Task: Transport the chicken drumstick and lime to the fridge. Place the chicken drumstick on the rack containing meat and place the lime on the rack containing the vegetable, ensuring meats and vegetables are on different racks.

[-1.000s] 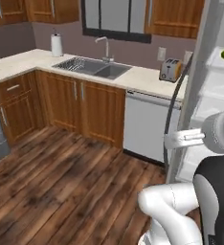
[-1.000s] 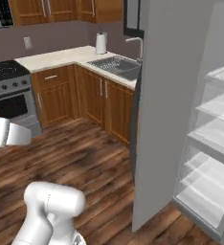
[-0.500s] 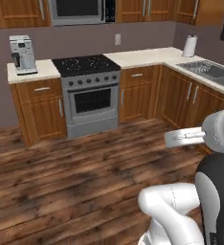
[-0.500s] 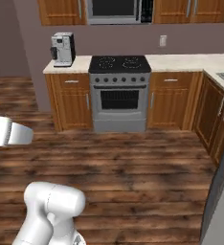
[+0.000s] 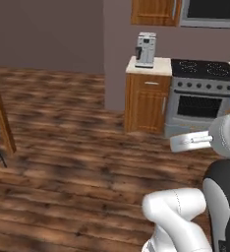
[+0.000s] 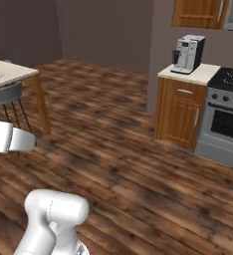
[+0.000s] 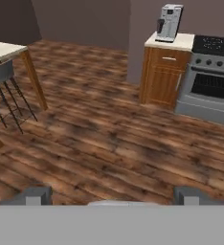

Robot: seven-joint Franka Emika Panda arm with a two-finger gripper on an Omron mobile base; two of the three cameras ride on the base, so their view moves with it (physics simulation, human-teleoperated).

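A dark brown wood-plank floor [image 5: 77, 162] covers most of each view, running back to a plain grey-mauve wall [image 5: 43, 34] across the upper left of the left base view. In the upper right of that view a narrow wooden base cabinet with a pale beige worktop [image 5: 147, 98] stands touching a grey steel oven range with a black cooktop [image 5: 201, 101]. A silver-and-black coffee machine [image 5: 145, 49] stands upright on that worktop. Above it hangs a brown wooden wall cabinet [image 5: 155, 12], and beside that, at the top right corner, the lower edge of a dark-fronted microwave [image 5: 210, 12].

In the right base view the same cabinet, coffee machine [image 6: 188, 54] and range [image 6: 223, 117] sit at the right edge. At the left edge stands a pale-topped table on wooden legs [image 6: 19, 74] with a grey-seated wire-legged stool [image 6: 6, 99] tucked beneath it; a small dark item on the table top is too small to identify. The hand view shows that table edge [image 7: 13, 50] and stool [image 7: 4, 76] at upper left, the cabinet at upper right.

Between the table on the left and the cabinet on the right the floor lies open, stretching back to the wall.

The end effector [image 7: 112, 195] shows at the bottom of the hand view, its two dark tips standing well apart with bare floor between them. The chicken drumstick, lime and fridge lie outside these frames.
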